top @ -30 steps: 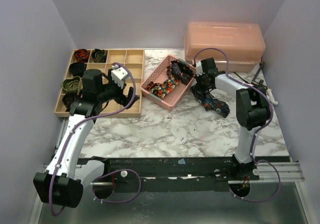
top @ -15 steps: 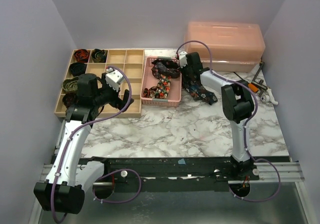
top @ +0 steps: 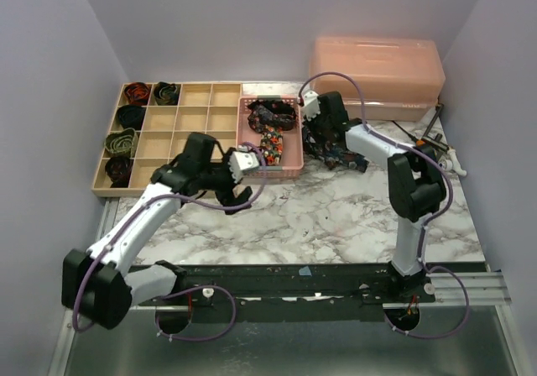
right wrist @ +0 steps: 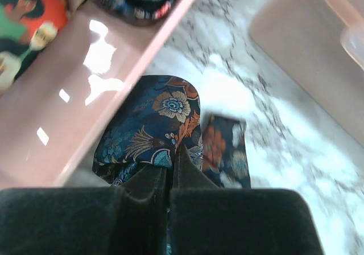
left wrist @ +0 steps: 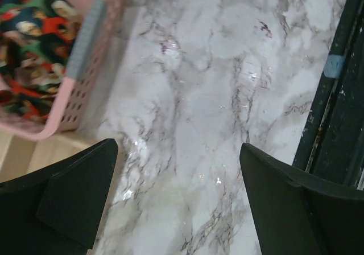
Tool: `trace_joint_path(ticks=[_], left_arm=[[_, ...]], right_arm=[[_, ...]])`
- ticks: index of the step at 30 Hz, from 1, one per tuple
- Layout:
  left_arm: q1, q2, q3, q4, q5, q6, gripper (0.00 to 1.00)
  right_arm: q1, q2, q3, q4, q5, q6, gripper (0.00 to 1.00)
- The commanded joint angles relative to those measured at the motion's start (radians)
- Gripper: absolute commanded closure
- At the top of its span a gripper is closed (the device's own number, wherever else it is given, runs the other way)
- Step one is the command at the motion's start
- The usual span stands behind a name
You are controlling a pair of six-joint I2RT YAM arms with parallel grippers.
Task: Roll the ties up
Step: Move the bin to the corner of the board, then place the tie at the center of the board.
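— Since the left arm reaches over the nearest stretch of the marble surface (top: 336, 216), how does the left end effector (top: 242, 191) stand?

— Its fingers are spread wide apart with nothing between them, only bare marble. Its wrist view catches a corner of the pink mesh basket (left wrist: 85, 44) at ten o'clock, with red, green and black printed fabric inside.

— And farther back?

— From above, the basket sits at twelve o'clock of that end effector and holds a heap of loose ties (top: 270, 128), dark with multicoloured prints. At the basket's three o'clock, just beside its wall, the navy floral tie (top: 340, 154) lies bunched on the surface. The right end effector (top: 317, 128) is clamped on it.

— What does the right wrist view add?

— Detail. Overhead, that tie is only a dark crumple. Close up, the fingers press together on a folded edge: navy ground, teal leaves, orange and cream blossoms, with a narrower strip lying beside the fold.

— And what shows only from above?

— The wooden divided tray (top: 193, 120) is at ten o'clock on the surface. Five coiled ties (top: 120, 143) sit in it as small spirals, two in the far row and three down the left column. A lidded pink box (top: 377, 65) stands at one o'clock, farthest back.
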Motion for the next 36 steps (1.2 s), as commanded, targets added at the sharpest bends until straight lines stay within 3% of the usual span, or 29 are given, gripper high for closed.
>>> trace_joint_path(ticks=[1, 8, 13, 17, 20, 24, 29, 31, 34, 36], left_arm=[[-0.136, 0.201, 0.032, -0.013, -0.040, 0.123, 0.05], [-0.146, 0.653, 0.368, -0.020, -0.187, 0.015, 0.05], [-0.110, 0.807, 0.592, -0.005, -0.207, -0.060, 0.04], [-0.086, 0.870, 0.716, 0.004, -0.243, -0.115, 0.02], [-0.027, 0.807, 0.691, 0.044, -0.092, -0.198, 0.02], [0.064, 0.634, 0.539, 0.214, 0.078, -0.356, 0.02], [0.120, 0.475, 0.433, 0.227, 0.066, -0.380, 0.02], [0.133, 0.437, 0.410, 0.203, 0.043, -0.365, 0.02], [0.149, 0.388, 0.356, 0.198, 0.032, -0.344, 0.02], [0.150, 0.355, 0.316, 0.185, 0.027, -0.296, 0.02]], right_arm=[[-0.014, -0.203, -0.106, -0.112, 0.066, 0.024, 1.00], [-0.066, -0.431, -0.138, -0.268, 0.078, 0.060, 1.00], [-0.066, -0.536, -0.088, -0.351, -0.037, 0.048, 1.00], [-0.061, -0.520, 0.049, -0.445, -0.176, 0.072, 1.00], [-0.040, -0.502, 0.147, -0.462, -0.281, 0.114, 1.00], [0.035, -0.500, 0.251, -0.451, -0.382, 0.142, 1.00], [0.053, -0.512, 0.307, -0.392, -0.383, 0.252, 0.99], [0.053, -0.531, 0.269, -0.386, -0.292, 0.268, 0.99], [0.028, -0.596, 0.075, -0.387, -0.149, 0.245, 0.99], [-0.002, -0.664, -0.111, -0.430, -0.088, 0.148, 0.87]])
